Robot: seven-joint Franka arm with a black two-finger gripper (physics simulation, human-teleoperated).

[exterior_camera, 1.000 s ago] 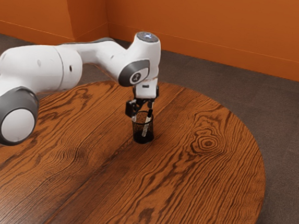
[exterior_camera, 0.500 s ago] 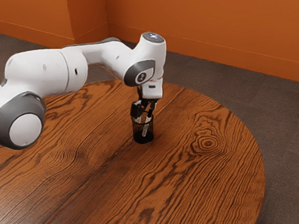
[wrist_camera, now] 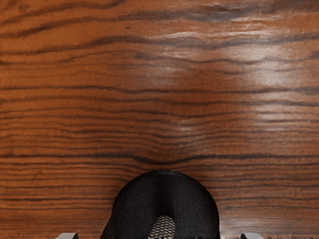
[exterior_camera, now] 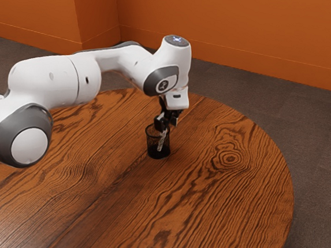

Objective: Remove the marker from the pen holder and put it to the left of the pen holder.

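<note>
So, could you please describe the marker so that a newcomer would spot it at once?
On the round wooden table, under the pincer, stands a black mesh cup. The marker is the slim stick inside, its pale, dark-patterned body standing out against the cup's black.

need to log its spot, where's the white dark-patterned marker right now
Near the exterior view's middle, the white, dark-patterned marker stands inside the black mesh pen holder, just below the black two-finger gripper.

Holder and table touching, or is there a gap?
Touching. The exterior view shows the holder standing upright, its base resting flat on the table.
</note>
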